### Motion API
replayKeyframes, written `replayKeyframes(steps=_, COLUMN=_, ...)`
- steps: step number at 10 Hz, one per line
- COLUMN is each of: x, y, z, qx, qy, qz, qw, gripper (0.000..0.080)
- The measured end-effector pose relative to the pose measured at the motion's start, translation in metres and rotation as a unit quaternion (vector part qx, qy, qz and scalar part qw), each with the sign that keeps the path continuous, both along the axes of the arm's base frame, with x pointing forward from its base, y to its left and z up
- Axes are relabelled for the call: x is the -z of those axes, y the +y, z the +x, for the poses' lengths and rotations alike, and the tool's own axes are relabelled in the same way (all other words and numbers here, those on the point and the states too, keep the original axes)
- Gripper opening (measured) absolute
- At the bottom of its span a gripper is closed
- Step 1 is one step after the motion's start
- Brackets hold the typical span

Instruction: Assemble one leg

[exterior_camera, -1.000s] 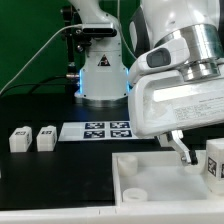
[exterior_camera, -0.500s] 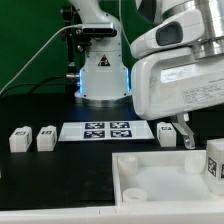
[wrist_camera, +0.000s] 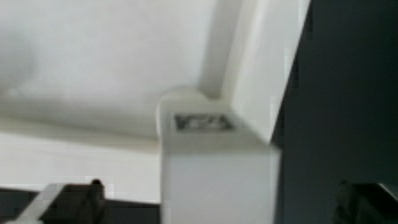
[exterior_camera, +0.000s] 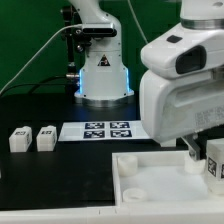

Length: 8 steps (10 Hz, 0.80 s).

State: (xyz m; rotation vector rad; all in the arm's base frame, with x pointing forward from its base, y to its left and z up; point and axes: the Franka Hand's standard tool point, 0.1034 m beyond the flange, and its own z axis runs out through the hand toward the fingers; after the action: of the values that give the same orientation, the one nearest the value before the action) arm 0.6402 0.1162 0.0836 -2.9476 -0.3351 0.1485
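Where the arm hangs at 3 o'clock in the exterior view, the gripper [exterior_camera: 192, 152] sits low over the white panel [exterior_camera: 150, 182], just beside the leg [exterior_camera: 213, 160]. Leg is at roughly 4 o'clock, cut by the frame edge, tag face toward the camera. Its long axis looks upright there, but the lower end is hidden, so what it stands on can't be told. In the wrist view the leg [wrist_camera: 222, 180] is a long white bar with its tagged end pointing away from the camera toward the panel's raised corner rim [wrist_camera: 228, 60]. Pincer is spread: the dark fingertips [wrist_camera: 71, 200] flank the leg with a gap on each side, not touching it. Marker board [exterior_camera: 107, 130] lies flat on the dark table [exterior_camera: 40, 175] near centre. Two small tagged blocks [exterior_camera: 20, 140] sit at 9 o'clock, well apart from the leg. Robot base [exterior_camera: 100, 70] is at 12 o'clock.
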Motion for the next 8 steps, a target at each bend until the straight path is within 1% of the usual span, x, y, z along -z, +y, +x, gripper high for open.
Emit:
replayKeyframes(steps=3, x=0.0105, y=-0.0021, z=-0.0005, qx=0.003, qy=-0.003, qz=0.000, qw=1.000, gripper=0.0649)
replayKeyframes(steps=5, x=0.0117, y=-0.0019, z=0.0005, qx=0.005, qy=-0.009, qz=0.000, qw=1.000, gripper=0.0649)
replayKeyframes(steps=7, x=0.0117, y=-0.0019, z=0.0005, qx=0.005, qy=-0.009, qz=0.000, qw=1.000, gripper=0.0374)
replayKeyframes(steps=8, x=0.0117, y=-0.0022, z=0.0006, qx=0.024, qy=-0.006, qz=-0.001, qw=1.000, gripper=0.0293)
